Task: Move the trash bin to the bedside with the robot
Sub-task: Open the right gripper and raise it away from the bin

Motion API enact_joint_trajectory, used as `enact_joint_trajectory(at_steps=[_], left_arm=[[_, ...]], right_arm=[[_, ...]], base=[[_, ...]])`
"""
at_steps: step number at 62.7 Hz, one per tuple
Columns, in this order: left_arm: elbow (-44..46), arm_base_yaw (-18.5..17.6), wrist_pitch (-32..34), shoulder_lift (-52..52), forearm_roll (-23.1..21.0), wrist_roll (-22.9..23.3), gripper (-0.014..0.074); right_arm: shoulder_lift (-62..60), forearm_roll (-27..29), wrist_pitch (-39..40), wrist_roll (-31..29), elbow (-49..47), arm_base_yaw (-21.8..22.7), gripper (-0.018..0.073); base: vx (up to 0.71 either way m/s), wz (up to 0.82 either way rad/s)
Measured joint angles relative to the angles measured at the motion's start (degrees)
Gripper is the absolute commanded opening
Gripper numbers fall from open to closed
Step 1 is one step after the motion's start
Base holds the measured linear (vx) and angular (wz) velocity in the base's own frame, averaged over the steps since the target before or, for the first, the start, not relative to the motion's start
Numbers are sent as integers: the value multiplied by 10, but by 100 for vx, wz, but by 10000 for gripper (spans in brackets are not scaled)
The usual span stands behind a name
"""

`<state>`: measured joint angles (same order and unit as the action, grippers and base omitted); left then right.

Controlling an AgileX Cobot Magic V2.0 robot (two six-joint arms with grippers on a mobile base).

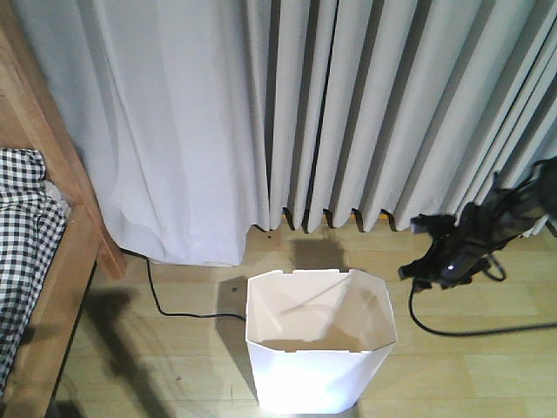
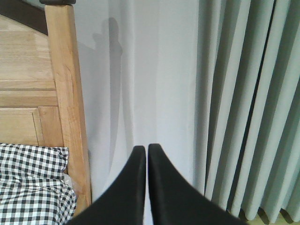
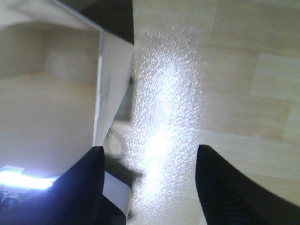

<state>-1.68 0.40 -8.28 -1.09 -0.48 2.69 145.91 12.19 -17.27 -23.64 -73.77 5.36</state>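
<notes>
One trash bin (image 1: 320, 353) is standing on the wooden floor (image 1: 470, 366), near the lower edge of the front view. One bed (image 1: 61, 287) is showing along the left edge, with one stretch of gingham bedding (image 1: 22, 235) lying on it. One robot arm (image 1: 474, 239) is reaching in from the right edge, and two black cables are trailing over the floor: one (image 1: 170, 305) at the left, one (image 1: 461, 329) at the right. Two grippers are showing in the wrist views, the left gripper (image 2: 146, 154) and the right gripper (image 3: 150, 159), each bearing two fingers. One set of pleated curtains (image 1: 348, 104) is hanging along the far edge.
</notes>
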Motion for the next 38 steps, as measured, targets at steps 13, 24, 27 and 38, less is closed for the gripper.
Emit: enact_joint_trajectory(at_steps=[13, 24, 27, 38], left_arm=[[0, 0, 0, 0, 0, 0, -6], [0, 0, 0, 0, 0, 0, -6], [0, 0, 0, 0, 0, 0, -6], [0, 0, 0, 0, 0, 0, -6]], right_arm=[[-170, 0, 24, 1, 125, 0, 403], [-340, 0, 27, 1, 207, 0, 403], [-393, 0, 25, 1, 227, 0, 403], [-565, -1, -2, 1, 270, 0, 403]], base=[[0, 0], [0, 0], [0, 0], [0, 0]])
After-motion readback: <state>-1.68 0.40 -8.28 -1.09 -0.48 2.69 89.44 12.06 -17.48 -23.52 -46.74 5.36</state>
